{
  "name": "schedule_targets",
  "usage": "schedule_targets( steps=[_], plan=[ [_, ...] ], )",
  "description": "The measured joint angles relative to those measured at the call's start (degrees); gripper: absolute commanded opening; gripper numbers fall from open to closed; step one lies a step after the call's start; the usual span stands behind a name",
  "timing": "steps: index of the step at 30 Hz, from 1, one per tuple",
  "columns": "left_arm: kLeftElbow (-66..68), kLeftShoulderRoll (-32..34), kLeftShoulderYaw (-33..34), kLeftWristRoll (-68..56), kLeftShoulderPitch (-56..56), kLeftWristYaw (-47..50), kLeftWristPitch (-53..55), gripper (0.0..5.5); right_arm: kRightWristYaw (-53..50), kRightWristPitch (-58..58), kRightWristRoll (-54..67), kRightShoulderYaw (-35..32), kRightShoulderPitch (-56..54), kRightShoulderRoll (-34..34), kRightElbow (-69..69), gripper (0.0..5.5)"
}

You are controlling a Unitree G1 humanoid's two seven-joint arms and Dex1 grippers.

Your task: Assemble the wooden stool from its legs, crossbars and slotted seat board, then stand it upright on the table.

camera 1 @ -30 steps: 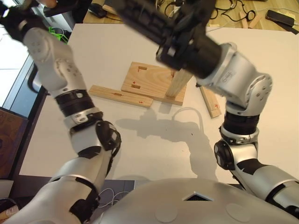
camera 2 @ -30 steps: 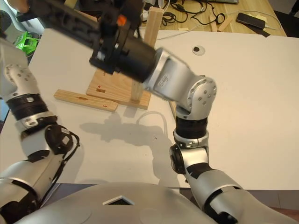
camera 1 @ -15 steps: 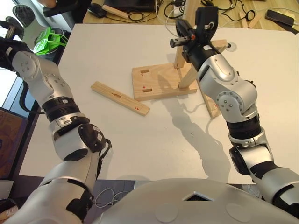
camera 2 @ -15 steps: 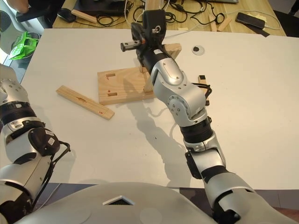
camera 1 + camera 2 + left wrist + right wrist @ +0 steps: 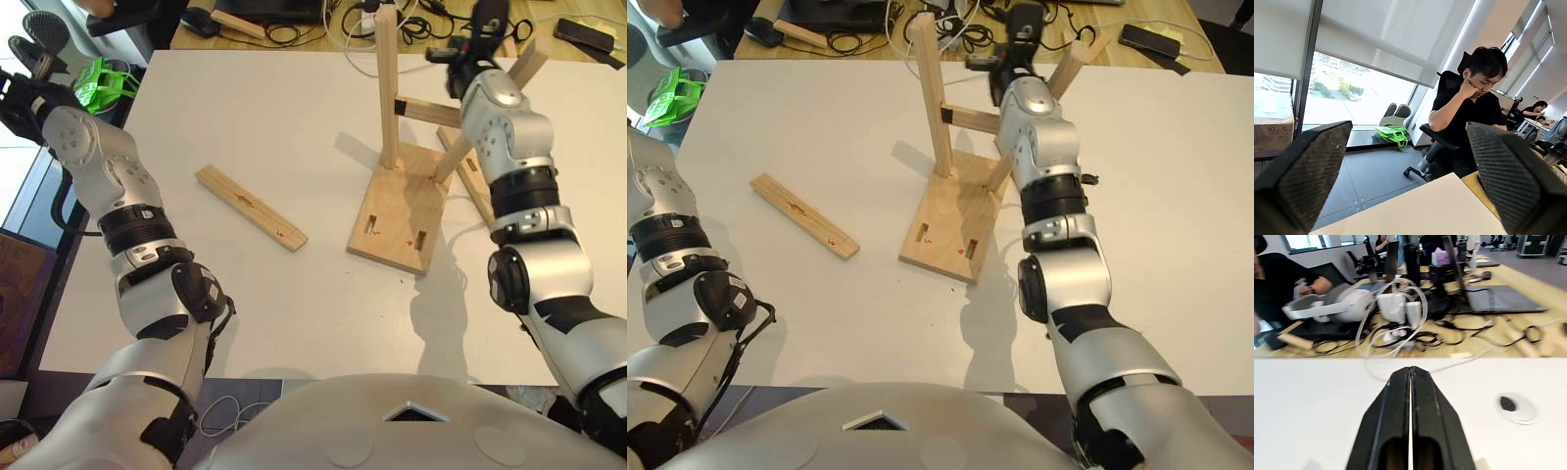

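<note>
The slotted seat board lies flat on the white table. One leg stands straight up from its far end, and a second leg leans outward, partly hidden behind my right arm. A crossbar joins the two. My right gripper is raised beyond them near the tilted leg's top; its fingers are pressed together with nothing between them. A loose slotted plank lies to the left. My left gripper is open, held high off the table's left edge.
Another wooden piece lies on the table beside my right forearm. Past the far edge a desk carries cables, a laptop and loose wood. A round grommet sits in the tabletop at the far right. A green bag lies off the left side.
The seat board with its legs has turned and shifted nearer and to the right. My right arm has swung from across the board out toward the far edge. The left arm has barely moved.
</note>
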Motion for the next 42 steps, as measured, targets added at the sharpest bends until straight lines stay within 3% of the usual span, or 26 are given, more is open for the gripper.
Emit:
schedule_targets(
  steps=[5, 10, 15, 20, 28, 34, 37, 42],
  plan=[
    [-1.6, -0.3, -1.3, 0.0, 0.3, -0.5, 0.4, 4.30, 22.6, 2.7, 1.0, 2.9, -2.3, 2.0, 4.1, 0.02],
    [-2.4, -0.4, -2.1, 0.0, 0.6, -0.6, 0.7, 4.30, 19.5, -3.6, -1.2, 0.9, -2.1, 2.4, 0.2, 0.02],
    [-3.5, -0.5, -3.9, 0.5, 1.0, -1.3, 0.6, 4.30, 19.6, -10.4, -0.2, -1.3, -0.8, 2.1, -22.2, 0.02],
    [-7.8, -0.6, -6.4, 2.5, 2.6, -2.1, 0.0, 4.30, 16.0, -9.5, -1.7, -6.3, 1.3, -6.6, -39.6, 0.84],
    [-12.9, -1.7, -6.3, 3.3, 7.9, -2.1, 0.0, 4.30, 14.6, -9.3, -8.7, -15.7, 28.7, -20.6, -40.1, 2.12],
    [-14.1, -2.2, -5.9, 3.5, 8.7, -2.2, 0.0, 4.30, 23.9, -9.5, -10.0, -15.7, 46.8, -27.7, -33.4, 3.01],
    [-14.5, -2.3, -5.8, 3.5, 9.3, -2.2, 0.1, 4.30, 25.9, -1.6, -16.8, -9.8, 55.2, -32.7, -31.0, 3.41],
    [-15.3, -2.5, -5.6, 3.5, 10.1, -2.2, 0.2, 4.30, 33.6, 4.6, -14.5, -9.1, 62.9, -38.1, -40.3, 4.17]
  ],
)
